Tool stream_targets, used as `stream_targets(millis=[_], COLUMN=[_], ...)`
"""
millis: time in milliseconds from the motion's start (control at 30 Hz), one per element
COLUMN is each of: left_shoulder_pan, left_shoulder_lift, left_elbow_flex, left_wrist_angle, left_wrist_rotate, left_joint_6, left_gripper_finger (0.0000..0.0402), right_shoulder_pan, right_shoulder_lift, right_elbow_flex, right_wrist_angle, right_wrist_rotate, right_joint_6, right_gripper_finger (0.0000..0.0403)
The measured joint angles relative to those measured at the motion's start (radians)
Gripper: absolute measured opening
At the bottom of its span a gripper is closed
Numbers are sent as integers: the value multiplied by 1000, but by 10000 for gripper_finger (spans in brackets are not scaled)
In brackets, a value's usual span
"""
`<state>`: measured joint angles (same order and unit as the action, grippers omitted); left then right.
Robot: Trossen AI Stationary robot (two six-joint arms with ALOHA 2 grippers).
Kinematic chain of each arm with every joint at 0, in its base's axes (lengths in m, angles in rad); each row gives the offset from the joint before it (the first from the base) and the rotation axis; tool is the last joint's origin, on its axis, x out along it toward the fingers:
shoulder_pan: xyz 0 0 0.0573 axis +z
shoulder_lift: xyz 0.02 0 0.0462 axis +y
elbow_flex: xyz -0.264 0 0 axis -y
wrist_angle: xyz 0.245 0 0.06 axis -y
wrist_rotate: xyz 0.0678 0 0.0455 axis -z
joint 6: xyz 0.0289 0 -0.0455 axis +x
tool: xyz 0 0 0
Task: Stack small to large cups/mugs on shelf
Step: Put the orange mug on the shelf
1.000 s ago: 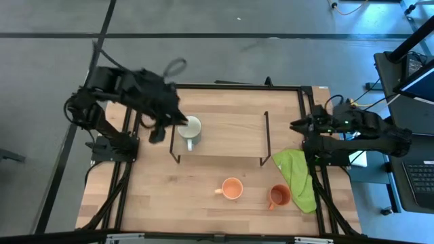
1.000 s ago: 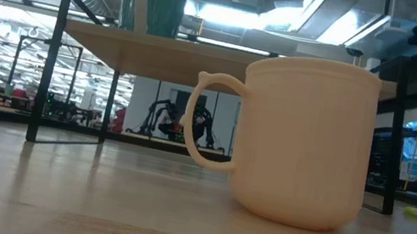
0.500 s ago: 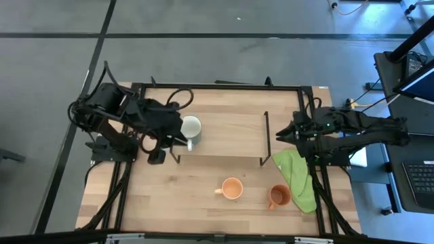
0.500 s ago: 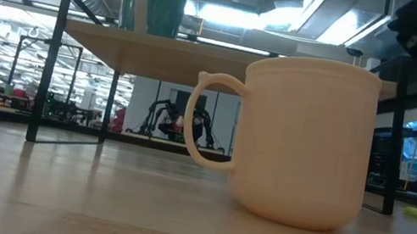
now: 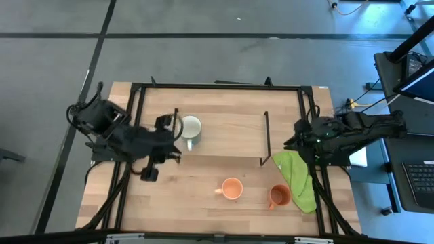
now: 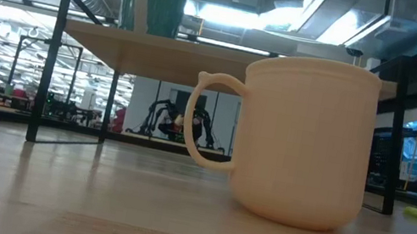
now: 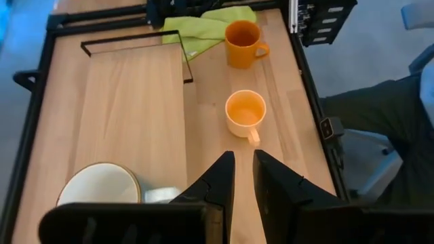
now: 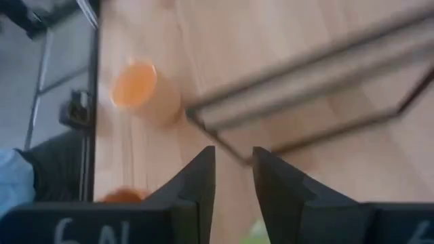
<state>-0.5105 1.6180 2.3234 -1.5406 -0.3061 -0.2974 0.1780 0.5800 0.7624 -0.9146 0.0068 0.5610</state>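
One mug, the white mug (image 5: 192, 127), stands on the shelf (image 5: 224, 129) near its left end, while the light orange mug (image 5: 232, 188) and the dark orange-brown mug (image 5: 279, 196) wait on the worktop toward its front edge, the latter beside the lime-green cloth (image 5: 296, 175). The left gripper (image 5: 165, 144), fingers slightly parted and empty, hangs just off the shelf's left front corner, apart from the white mug; the right gripper (image 5: 293, 143), likewise parted and empty, sits at the shelf's right end. The step in hand appears to be fetching a second mug, which calls for reaching toward the front edge
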Motion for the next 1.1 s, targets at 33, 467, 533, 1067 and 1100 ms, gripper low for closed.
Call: stream_targets(millis=[33, 467, 533, 1067, 1100], left_shoulder_pan=[-22, -145, -150, -151, -151], left_shoulder_lift=[0, -14, -15, -30, -30], left_elbow_flex=[0, -1, -1, -1, -1], left_wrist_angle=[0, -31, -31, -31, -31], left_wrist_rotate=[-25, -162, -163, -182, -183], left_joint_6=[-8, -118, -119, -116, -120], left_gripper_finger=[49, 49, 49, 49, 49], right_shoulder_pan=[19, 250, 289, 524, 534], right_shoulder_lift=[4, 139, 177, 449, 461], right_elbow_flex=[0, 0, 0, 0, 0], right_wrist_angle=[-20, -210, -202, 98, 108], right_wrist_rotate=[1, 1, -4, -95, -95], right_joint_6=[29, 405, 454, 667, 670], right_gripper_finger=[100, 100, 100, 100, 100])
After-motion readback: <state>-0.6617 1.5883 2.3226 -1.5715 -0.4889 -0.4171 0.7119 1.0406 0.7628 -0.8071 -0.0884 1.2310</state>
